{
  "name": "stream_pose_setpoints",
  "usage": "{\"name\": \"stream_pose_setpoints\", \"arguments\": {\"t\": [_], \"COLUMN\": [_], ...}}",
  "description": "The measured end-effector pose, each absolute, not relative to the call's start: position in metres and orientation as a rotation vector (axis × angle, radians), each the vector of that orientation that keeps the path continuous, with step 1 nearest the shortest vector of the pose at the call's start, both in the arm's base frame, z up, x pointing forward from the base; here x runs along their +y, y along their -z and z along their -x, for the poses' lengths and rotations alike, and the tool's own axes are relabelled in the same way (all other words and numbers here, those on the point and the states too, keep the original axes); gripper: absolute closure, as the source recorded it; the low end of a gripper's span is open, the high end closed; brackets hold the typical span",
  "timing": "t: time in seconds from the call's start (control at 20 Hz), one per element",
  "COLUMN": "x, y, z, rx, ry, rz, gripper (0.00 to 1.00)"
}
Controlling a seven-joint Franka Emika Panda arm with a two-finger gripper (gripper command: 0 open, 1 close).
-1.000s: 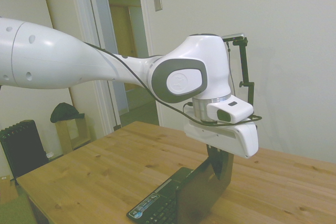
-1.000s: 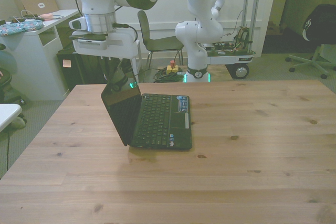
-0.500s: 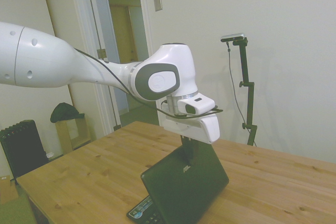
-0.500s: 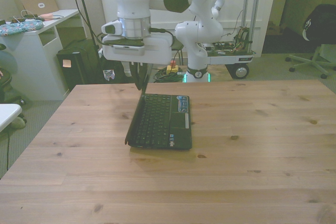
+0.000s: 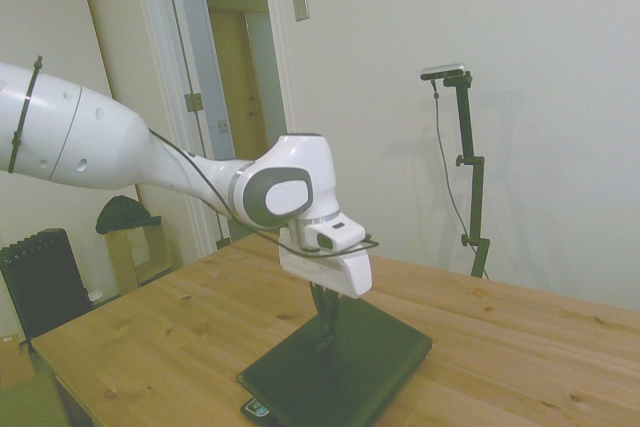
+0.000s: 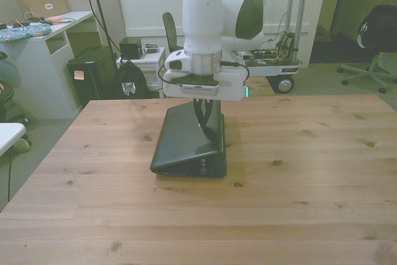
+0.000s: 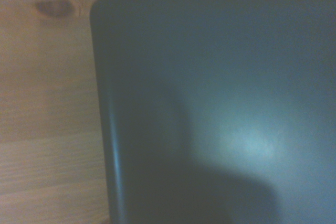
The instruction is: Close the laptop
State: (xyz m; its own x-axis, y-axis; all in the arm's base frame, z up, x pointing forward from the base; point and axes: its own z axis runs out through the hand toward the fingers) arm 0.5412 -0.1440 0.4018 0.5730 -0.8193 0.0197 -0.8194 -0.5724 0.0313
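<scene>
Side view: the laptop (image 5: 345, 372) lies near the table (image 5: 160, 327) edge closest to that camera, lid lowered almost flat, with a sliver of the base and its blue sticker (image 5: 254, 408) showing beyond the lid's front corner. The gripper (image 5: 325, 332) stands upright over the lid, its dark fingers pressed close together, tips on or just above the matte surface — contact cannot be confirmed from here.

Front view: the laptop (image 6: 186, 141) sits toward the far half of the table (image 6: 298, 203), slightly to the front view's left of centre. This view shows what the side view does not — a narrow wedge-shaped gap remains between lid and base along the edge nearest the camera, so the lid is not fully down. The gripper (image 6: 205, 122) comes down on the lid's right portion, fingers together, holding nothing.

Wrist view: only a blurred rounded corner of the black lid (image 7: 220, 108) against the wood (image 7: 47, 103).

Orientation: the long axis runs from the far edge toward the front camera; the lid slopes down toward the front view's left.
</scene>
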Motion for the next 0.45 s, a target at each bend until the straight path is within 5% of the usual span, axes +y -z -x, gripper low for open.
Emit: {"name": "stream_pose_setpoints", "arguments": {"t": [0.2,0.4,0.45], "x": [-0.14,-0.121,-0.111], "y": [-0.39,-0.436,-0.457], "z": [-0.534,-0.531,-0.528], "rx": [-1.433,-1.428,-1.421], "ry": [-0.002,-0.099,-0.125], "rz": [-2.756,-2.786,-2.798], "gripper": [1.0,1.0,0.0]}}
